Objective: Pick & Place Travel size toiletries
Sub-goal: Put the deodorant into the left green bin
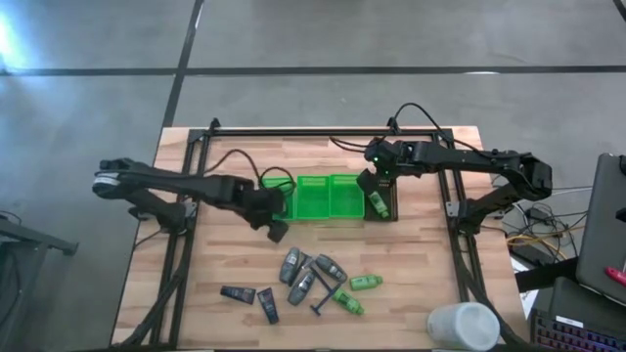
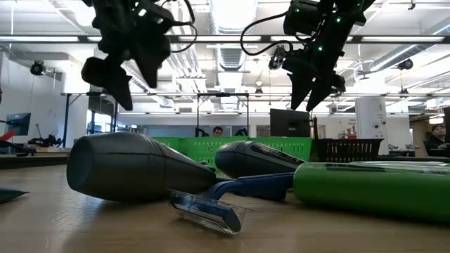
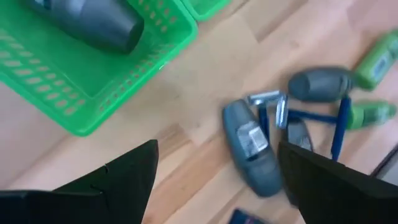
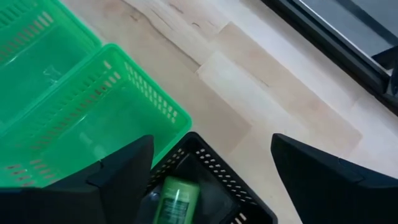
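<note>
I'm looking down on the wooden table with both arms reaching in toward the middle. The green tray sits at the table's centre, and a grey bottle lies in its compartment on the left arm's side. Just beside the tray, on the right arm's side, is the black bin, with one green bottle lying inside it.

My left gripper hangs above bare wood just off the tray's near corner, fingers spread wide and holding nothing. My right gripper hovers over the border between tray and bin, its fingers also apart and empty.

The remaining toiletries lie in a loose cluster toward the near edge: grey bottles, dark tubes, two green bottles and a blue-handled razor, some touching one another.
</note>
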